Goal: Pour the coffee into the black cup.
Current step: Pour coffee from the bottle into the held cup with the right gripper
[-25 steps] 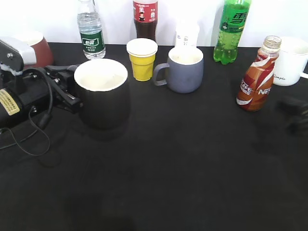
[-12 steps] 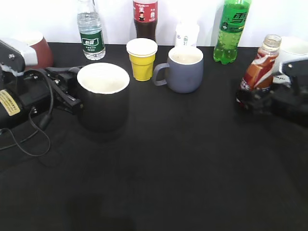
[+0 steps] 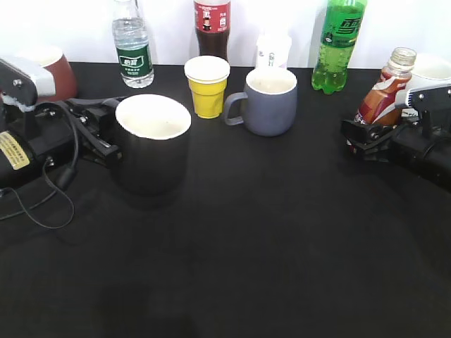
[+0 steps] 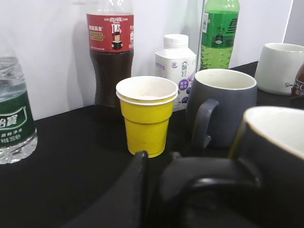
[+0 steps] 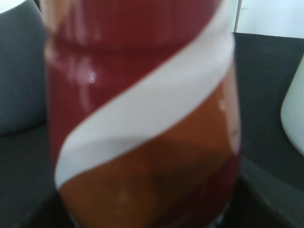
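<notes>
The black cup (image 3: 153,151), glossy with a white inside, is held up left of centre above the black table. My left gripper (image 3: 109,137) is at its left side, shut on its handle. In the left wrist view the cup (image 4: 278,156) is at the right and the jaws (image 4: 156,159) close on its black loop handle. The coffee bottle (image 3: 380,98), with its orange-brown, red and white wrap, stands at the right, uncapped. My right gripper (image 3: 363,134) is around its lower half. The bottle fills the right wrist view (image 5: 142,118), and the fingers are hidden there.
A grey-blue mug (image 3: 271,102) and a yellow paper cup (image 3: 207,86) stand behind the middle. A water bottle (image 3: 132,49), cola bottle (image 3: 213,28), small white bottle (image 3: 273,51) and green soda bottle (image 3: 338,46) line the back. A white mug (image 3: 431,70) is far right, a reddish-brown mug (image 3: 53,70) far left.
My right arm came in from the right and its jaws closed around the coffee bottle's lower half; the bottle shifted slightly. My left gripper nudged the black cup a little to the right.
</notes>
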Tool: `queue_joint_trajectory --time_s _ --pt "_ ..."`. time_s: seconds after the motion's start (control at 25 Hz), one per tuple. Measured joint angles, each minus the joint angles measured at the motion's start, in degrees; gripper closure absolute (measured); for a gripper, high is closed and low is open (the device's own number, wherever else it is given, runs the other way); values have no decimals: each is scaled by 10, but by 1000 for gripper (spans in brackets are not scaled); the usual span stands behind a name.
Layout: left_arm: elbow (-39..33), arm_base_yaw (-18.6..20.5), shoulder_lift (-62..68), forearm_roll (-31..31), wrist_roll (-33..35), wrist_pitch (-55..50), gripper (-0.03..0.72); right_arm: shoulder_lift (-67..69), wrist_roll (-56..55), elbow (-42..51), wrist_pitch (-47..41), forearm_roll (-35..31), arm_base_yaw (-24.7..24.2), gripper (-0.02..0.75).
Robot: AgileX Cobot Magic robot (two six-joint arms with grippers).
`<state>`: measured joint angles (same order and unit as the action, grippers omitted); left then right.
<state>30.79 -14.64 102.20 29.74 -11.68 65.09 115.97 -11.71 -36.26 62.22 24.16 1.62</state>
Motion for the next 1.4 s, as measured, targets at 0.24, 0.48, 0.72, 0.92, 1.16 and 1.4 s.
queue_joint_trajectory --time_s 0.24,0.48,0.72,0.92,1.16,1.4 --pt "12 -63 0 19 -12 -9 593 -165 -12 1 -68 173 -1 200" --pt "120 -194 0 14 -34 -94 593 -332 -28 1 -105 295 -1 200" --pt "177 -264 1 -17 -41 -143 593 -377 112 1 -108 320 -1 200" --pt "177 -264 1 -20 -98 -86 592 -377 253 1 -108 322 -1 200" --pt "177 -264 1 -12 -117 -59 592 -377 307 1 -108 323 -1 200" --pt "177 -264 1 -11 -119 -70 617 -377 313 1 -88 323 -1 200"
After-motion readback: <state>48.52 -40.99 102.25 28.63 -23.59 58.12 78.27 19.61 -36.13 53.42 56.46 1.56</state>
